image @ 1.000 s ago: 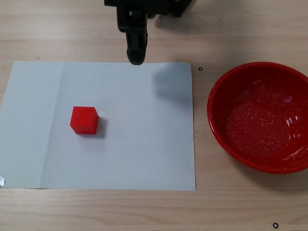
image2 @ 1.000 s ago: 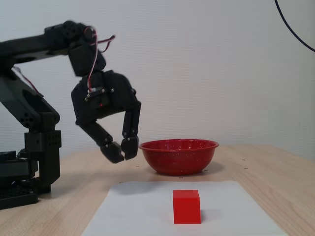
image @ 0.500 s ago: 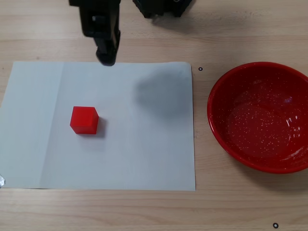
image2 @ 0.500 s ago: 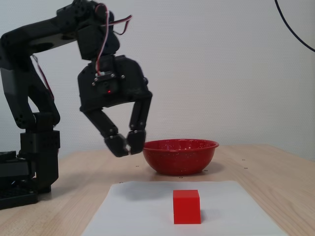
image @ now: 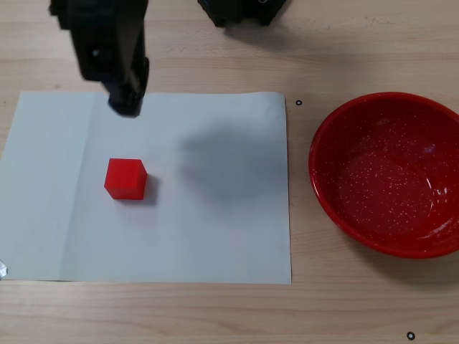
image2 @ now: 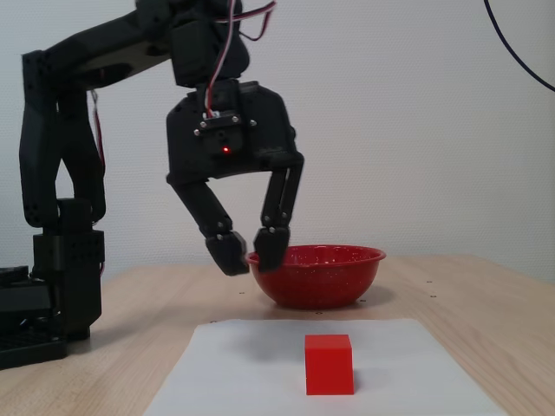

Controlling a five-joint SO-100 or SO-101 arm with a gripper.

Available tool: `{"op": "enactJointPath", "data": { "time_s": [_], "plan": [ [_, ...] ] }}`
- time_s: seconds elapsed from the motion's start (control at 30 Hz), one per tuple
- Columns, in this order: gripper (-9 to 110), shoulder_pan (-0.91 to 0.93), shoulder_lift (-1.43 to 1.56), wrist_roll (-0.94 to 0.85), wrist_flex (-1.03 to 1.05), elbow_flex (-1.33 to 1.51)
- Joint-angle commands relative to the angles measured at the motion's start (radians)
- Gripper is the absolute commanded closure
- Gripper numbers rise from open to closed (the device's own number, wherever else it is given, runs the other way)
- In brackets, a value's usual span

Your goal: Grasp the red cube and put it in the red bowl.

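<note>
The red cube [image: 125, 179] rests on a white sheet of paper [image: 215, 222], left of the sheet's middle in a fixed view from above. My gripper [image: 125, 104] hovers over the sheet's far edge, behind the cube and well above it. From the side in a fixed view, the gripper [image2: 250, 255] points down with its fingertips a small gap apart and nothing between them. The cube [image2: 329, 364] lies below and nearer the camera. The red bowl [image: 331, 136] stands empty on the wood at the right, seen behind the gripper as the bowl [image2: 316, 282] from the side.
The arm's black base [image2: 52, 295] stands at the left in the side view and at the top edge [image: 244, 8] from above. A wooden table [image: 215, 308] surrounds the paper [image2: 243, 364]. Small black marks [image: 299, 102] dot the wood.
The gripper has moved left in the view from above, toward the cube's side, and risen slightly. Its fingertips, touching earlier, now stand a little apart. Cube and bowl have not moved.
</note>
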Motion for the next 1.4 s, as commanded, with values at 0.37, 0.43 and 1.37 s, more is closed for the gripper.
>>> {"op": "enactJointPath", "data": {
  "time_s": [0.37,0.43,1.37],
  "plan": [
    [72,0.000,-0.181,0.060,0.043,-0.316],
    [66,0.002,-0.204,0.066,0.031,-0.327],
    [36,0.031,-0.509,0.023,-0.066,-0.532]
  ]
}}
